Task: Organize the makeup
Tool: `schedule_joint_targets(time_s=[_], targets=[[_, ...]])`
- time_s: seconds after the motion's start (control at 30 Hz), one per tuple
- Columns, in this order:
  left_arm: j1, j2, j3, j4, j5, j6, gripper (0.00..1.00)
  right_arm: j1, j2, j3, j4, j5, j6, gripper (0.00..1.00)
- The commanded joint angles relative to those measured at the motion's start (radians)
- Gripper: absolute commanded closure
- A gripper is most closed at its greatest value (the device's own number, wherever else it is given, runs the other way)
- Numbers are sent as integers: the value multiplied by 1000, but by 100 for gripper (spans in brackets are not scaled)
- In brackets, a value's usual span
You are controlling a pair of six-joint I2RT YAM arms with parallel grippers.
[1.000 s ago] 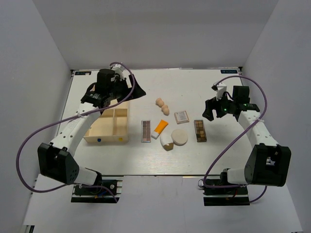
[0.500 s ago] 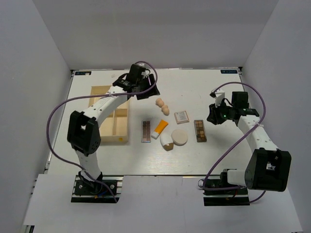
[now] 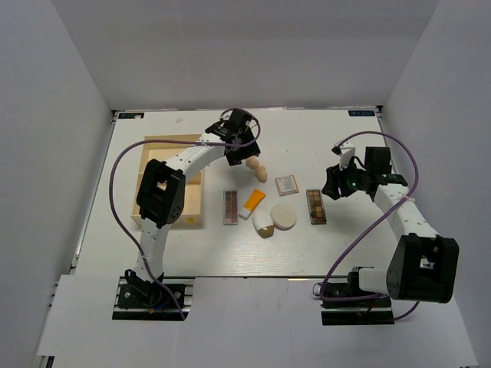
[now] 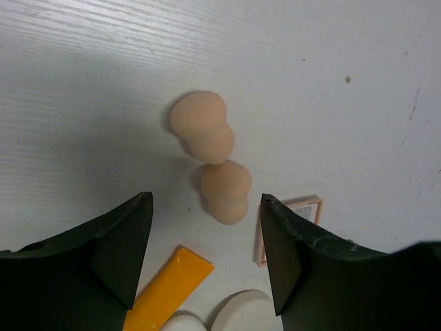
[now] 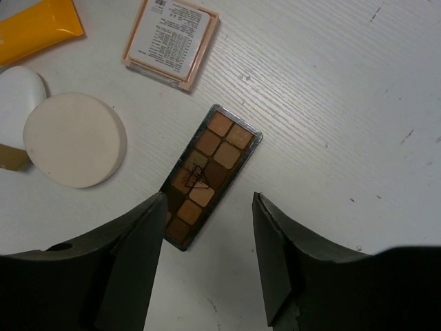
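Observation:
Two peach sponges (image 3: 256,168) lie end to end mid-table; in the left wrist view (image 4: 202,127) they sit just ahead of my open fingers. My left gripper (image 3: 244,153) (image 4: 205,200) hovers above them, open and empty. The square compact (image 3: 286,184) (image 4: 293,214), orange tube (image 3: 253,202) (image 4: 169,289), round puff (image 3: 283,217) (image 5: 74,140), small jar (image 3: 263,225) and pink-toned palette (image 3: 230,207) lie close by. The brown palette (image 3: 315,205) (image 5: 207,172) lies under my right gripper (image 3: 332,188) (image 5: 209,196), which is open and empty, its left finger over the palette's near end.
The pale wooden divided tray (image 3: 192,218) stands at the left, partly hidden by the left arm. Purple cables loop off both arms. The table's edges and white walls close the space on three sides.
My left arm has swung right, from over the tray to above the peach sponges. My right gripper has shifted slightly toward the brown palette. The makeup has not moved.

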Motion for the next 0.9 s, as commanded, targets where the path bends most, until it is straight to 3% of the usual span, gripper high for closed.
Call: schedule_joint_targets(time_s=[0.0, 0.67, 0.87], targets=[[3, -2, 97, -8, -60, -45, 27, 2, -18, -13, 39, -30, 22, 41], [3, 153, 184, -24, -42, -88, 27, 0, -5, -19, 44, -49, 38, 36], [3, 191, 189, -10, -33, -102, 35, 2, -4, -19, 42, -49, 38, 36]])
